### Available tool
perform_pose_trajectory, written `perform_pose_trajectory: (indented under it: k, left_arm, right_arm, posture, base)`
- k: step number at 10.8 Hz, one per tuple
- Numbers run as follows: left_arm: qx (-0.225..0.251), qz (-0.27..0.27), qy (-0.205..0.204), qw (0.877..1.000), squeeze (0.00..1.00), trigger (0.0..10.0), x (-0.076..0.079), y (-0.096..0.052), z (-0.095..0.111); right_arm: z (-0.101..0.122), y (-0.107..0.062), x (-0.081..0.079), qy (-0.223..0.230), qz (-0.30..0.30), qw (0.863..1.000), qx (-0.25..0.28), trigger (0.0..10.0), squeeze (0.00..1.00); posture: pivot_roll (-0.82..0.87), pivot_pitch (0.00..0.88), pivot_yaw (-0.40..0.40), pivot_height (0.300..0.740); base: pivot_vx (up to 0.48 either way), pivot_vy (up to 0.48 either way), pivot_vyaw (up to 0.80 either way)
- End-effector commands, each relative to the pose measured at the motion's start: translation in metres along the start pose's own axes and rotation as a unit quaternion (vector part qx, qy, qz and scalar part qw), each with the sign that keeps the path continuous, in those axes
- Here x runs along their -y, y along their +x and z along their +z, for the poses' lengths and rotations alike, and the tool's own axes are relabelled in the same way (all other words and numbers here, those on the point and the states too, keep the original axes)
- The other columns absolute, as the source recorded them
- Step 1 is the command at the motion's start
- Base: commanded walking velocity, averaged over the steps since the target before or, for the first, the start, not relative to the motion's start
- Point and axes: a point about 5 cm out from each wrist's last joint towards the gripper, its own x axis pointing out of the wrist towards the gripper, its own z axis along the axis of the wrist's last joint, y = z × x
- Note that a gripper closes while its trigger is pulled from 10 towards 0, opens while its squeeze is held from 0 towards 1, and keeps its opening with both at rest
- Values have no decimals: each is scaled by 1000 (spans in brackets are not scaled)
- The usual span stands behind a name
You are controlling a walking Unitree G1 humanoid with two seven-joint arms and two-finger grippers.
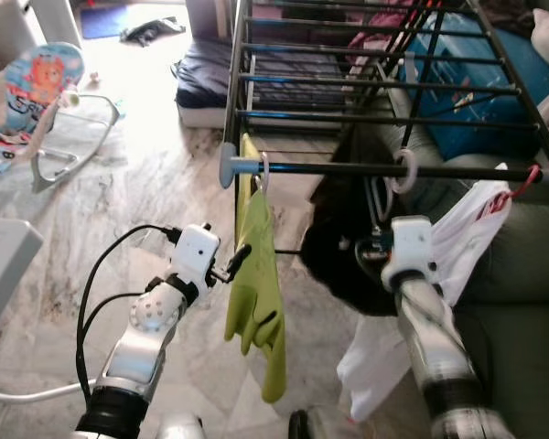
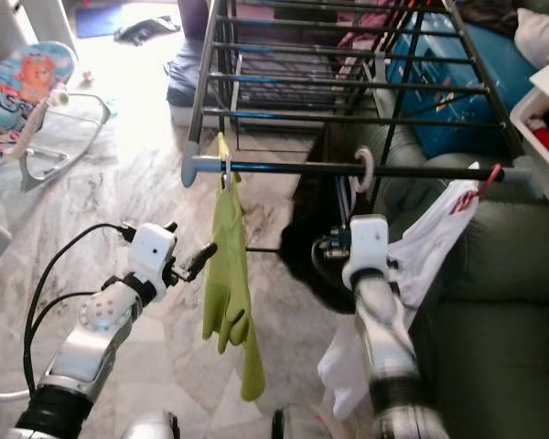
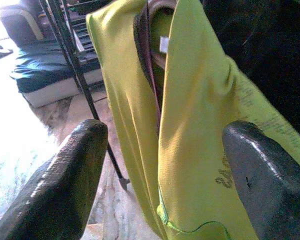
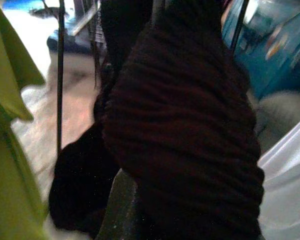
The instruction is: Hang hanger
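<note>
Left claw (image 1: 240, 259) spread wide, holding nothing, just beside green garment (image 1: 256, 293) hung by hanger (image 1: 263, 171) on rack's near rail (image 1: 348, 168). Right claw (image 1: 371, 249) against black garment (image 1: 343, 261); grip unclear. Bare floor (image 1: 156, 183) left.

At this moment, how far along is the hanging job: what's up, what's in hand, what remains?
Done: the green garment and the white garment hang from the drying rack's front bar. In hand: the right gripper is at the black garment; the left gripper, open, faces the green one. Left: hanging the black garment's hanger on the bar, then letting go.
</note>
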Motion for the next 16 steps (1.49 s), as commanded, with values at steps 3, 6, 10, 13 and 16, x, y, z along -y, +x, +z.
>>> perform_pose_trajectory:
  k: [3,6,10,13,16]
  left_arm:
    - [5,-7,3,1000,0,10000,1,-1,2]
    - [2,-12,5,1000,0,10000,2,0,3]
    - [-2,-8,6,1000,0,10000,0,-3,2]
    - [-2,-9,7,1000,0,10000,-1,-2,2]
    - [-1,-8,8,1000,0,10000,-1,0,3]
  right_arm:
    - [3,-38,-1,11,-1,1000,10,10000,0]
    - [-9,-54,5,37,-18,998,-47,10000,0]
    - [-6,-51,-1,50,-1,997,-61,10000,0]
    - [-4,-48,-1,49,-3,997,-62,10000,0]
    - [-3,-44,0,48,-5,997,-60,10000,0]
  posture:
    - [-78,68,-58,740]
    - [-70,81,-46,740]
    - [-64,92,-48,740]
    - [-64,88,-47,740]
    - [-64,79,-47,740]
  base:
    - [0,0,0]
    - [-266,0,0]
    - [-294,0,0]
    - [-300,0,0]
    - [-299,0,0]
